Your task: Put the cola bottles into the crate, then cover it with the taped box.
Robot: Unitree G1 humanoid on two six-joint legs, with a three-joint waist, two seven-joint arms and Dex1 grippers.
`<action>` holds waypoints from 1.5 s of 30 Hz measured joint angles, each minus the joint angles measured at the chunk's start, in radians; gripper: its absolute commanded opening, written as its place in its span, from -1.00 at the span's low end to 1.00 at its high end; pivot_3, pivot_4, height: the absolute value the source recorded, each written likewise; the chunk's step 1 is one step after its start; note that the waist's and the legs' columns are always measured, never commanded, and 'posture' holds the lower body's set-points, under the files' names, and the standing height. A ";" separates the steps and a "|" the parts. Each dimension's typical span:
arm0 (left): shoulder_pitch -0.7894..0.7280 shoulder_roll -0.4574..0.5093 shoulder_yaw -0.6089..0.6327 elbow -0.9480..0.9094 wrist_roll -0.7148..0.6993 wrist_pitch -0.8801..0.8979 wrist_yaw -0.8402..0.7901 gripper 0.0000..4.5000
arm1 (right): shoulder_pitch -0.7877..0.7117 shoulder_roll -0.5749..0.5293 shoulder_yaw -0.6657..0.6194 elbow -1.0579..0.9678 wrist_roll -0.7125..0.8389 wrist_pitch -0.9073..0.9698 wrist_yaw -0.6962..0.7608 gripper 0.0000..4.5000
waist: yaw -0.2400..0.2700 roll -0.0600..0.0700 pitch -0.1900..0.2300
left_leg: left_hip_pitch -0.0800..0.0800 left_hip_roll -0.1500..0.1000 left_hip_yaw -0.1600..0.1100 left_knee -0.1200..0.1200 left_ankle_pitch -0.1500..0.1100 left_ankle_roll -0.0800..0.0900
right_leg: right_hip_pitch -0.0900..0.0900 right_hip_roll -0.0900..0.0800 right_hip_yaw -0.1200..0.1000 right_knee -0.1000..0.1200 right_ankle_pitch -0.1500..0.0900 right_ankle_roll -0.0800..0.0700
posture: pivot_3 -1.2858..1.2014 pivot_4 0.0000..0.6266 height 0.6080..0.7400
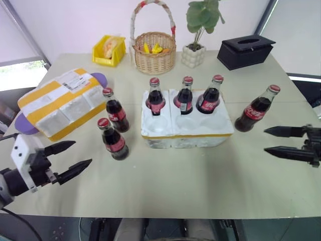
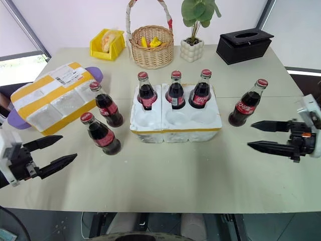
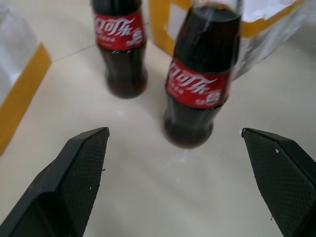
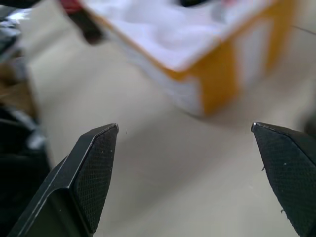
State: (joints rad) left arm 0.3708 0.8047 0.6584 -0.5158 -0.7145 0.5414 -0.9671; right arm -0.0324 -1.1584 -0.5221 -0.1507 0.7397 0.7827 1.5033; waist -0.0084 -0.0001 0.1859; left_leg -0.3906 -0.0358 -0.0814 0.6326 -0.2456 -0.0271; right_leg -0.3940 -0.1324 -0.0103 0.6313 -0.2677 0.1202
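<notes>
Crate (image 1: 186, 134) holds three cola bottles (image 1: 185, 95) in its back wells; both tools gape, empty.

Left gripper (image 1: 84, 154) and right gripper (image 1: 265, 140) hover apart at either side, fingers spread wide, pointing inward, holding nothing.

Bare table (image 1: 165, 175) before crate (image 1: 186, 131), front wells seemingly free, two bottles (image 1: 113, 139) crowding its left
</notes>
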 measured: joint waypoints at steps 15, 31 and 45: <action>-0.153 -0.048 -0.193 0.043 0.070 -0.064 0.051 1.00 | -0.223 0.009 0.035 -0.296 0.368 0.166 -0.185 0.97 | 0.003 -0.010 0.005 | -0.002 -0.001 0.000 -0.001 0.000 0.000 | -0.002 0.000 0.000 -0.002 0.000 0.000 | 0.03 -0.52 0.97; -0.273 -0.117 -0.362 0.159 0.176 -0.176 0.078 1.00 | -0.250 0.023 0.094 -0.245 0.367 0.120 -0.180 0.97 | 0.022 -0.011 0.005 | -0.002 -0.001 0.000 0.000 0.000 0.000 | -0.001 0.000 0.000 -0.002 0.001 0.002 | 0.03 -0.52 0.97; -0.318 -0.142 -0.444 0.201 0.215 -0.207 0.079 1.00 | -0.240 0.023 0.086 -0.235 0.368 0.121 -0.183 0.97 | 0.021 -0.011 0.005 | -0.002 -0.001 0.000 0.000 0.000 0.000 | -0.002 0.000 0.000 -0.002 0.002 0.002 | 0.03 -0.52 0.97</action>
State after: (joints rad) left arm 0.0531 0.6625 0.2143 -0.3148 -0.5000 0.3348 -0.8877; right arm -0.2725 -1.1350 -0.4361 -0.3854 1.1078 0.9035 1.3201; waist 0.0131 -0.0109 0.1907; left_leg -0.3929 -0.0367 -0.0813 0.6323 -0.2456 -0.0271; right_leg -0.3959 -0.1323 -0.0103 0.6297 -0.2662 0.1225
